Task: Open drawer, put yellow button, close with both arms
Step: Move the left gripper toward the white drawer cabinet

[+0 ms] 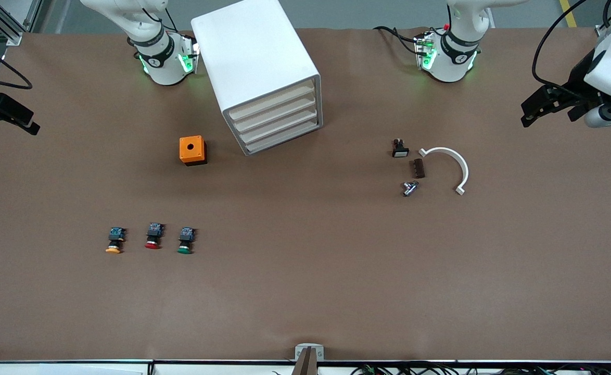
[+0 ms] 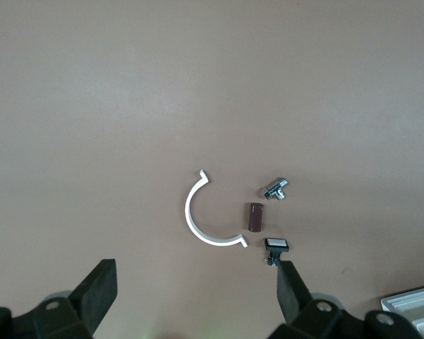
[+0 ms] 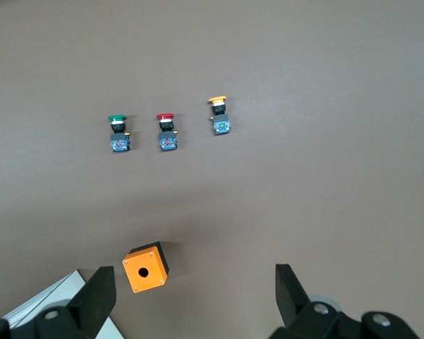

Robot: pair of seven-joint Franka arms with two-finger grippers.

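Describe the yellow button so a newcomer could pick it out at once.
Start at the white cabinet, then find the orange cube beside it. Nearer the front camera lies a row of three push-buttons. The yellow button ends that row toward the right arm's end of the table; its neighbours are red-capped and green-capped.

Both arms are glossy white with black joint bands, green lights glowing at their bases and black cables trailing. The left gripper [image 1: 532, 112] and right gripper [image 1: 22, 121] are black, with wedge-shaped fingers [image 2: 99, 289] in matte plastic.

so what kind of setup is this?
Looks like a robot lab bench: two arm bases fixed to a brown-covered table, a white cabinet and push-buttons such as the yellow button laid out as props.
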